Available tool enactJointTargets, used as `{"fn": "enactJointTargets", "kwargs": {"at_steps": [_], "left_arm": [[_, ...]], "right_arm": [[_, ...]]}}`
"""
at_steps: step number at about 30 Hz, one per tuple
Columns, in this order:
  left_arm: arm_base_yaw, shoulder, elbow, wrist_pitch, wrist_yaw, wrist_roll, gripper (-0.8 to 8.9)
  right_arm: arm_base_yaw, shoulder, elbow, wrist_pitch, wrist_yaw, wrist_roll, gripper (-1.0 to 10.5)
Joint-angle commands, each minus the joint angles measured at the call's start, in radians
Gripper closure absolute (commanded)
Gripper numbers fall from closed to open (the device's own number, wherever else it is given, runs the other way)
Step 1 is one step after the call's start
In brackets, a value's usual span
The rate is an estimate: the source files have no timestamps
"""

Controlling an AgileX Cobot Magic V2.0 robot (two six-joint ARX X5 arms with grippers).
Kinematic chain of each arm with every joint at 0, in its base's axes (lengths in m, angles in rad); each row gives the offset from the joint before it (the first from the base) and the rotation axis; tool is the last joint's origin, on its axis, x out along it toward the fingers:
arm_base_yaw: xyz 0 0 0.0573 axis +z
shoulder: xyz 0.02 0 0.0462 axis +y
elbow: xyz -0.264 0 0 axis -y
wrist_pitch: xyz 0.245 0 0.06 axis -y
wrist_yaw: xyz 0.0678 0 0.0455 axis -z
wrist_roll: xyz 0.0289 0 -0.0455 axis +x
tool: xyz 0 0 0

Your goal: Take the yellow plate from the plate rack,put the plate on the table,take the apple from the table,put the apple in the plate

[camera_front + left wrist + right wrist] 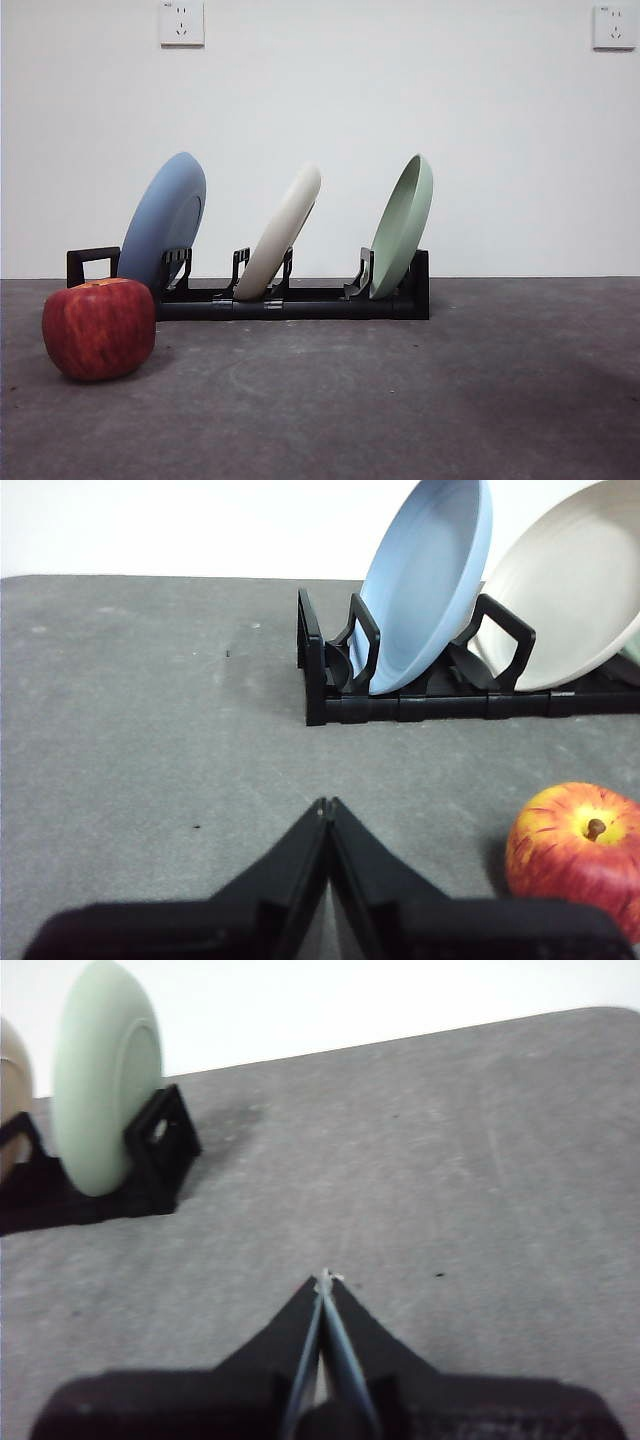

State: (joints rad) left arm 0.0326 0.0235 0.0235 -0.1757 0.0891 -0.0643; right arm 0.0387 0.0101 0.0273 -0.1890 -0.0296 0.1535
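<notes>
From the front, the long black pronged plate rack (290,295) stands toward the far edge of the dark grey matte table (420,400), holding a blue plate (165,220), the cream round yellow plate (282,232) in the middle slot and a pale green plate (403,225), all tilted. The streaked red apple (98,328) sits nearer, by the rack's handle end. In the left wrist view, the left gripper (327,806) is pressed closed and holds nothing, the apple close beside it. In the right wrist view, the right gripper (323,1278) is likewise closed and empty over bare table.
</notes>
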Motion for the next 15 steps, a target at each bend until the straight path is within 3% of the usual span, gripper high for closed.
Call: {"fn": "enactJointTargets", "kwargs": {"at_steps": [1, 7, 15], "left_arm": [[0.003, 0.0, 0.044, -0.009, 0.008, -0.052, 8.19], [0.003, 0.04, 0.176, -0.103, 0.044, -0.142, 8.2], [0.003, 0.159, 0.398, -0.241, 0.175, -0.141, 8.2]], "right_arm": [[0.0, -0.001, 0.031, 0.008, -0.019, 0.074, 9.6], [0.0, 0.027, 0.129, 0.002, -0.057, 0.119, 9.6], [0.0, 0.176, 0.369, -0.14, -0.163, 0.126, 9.6]]}}
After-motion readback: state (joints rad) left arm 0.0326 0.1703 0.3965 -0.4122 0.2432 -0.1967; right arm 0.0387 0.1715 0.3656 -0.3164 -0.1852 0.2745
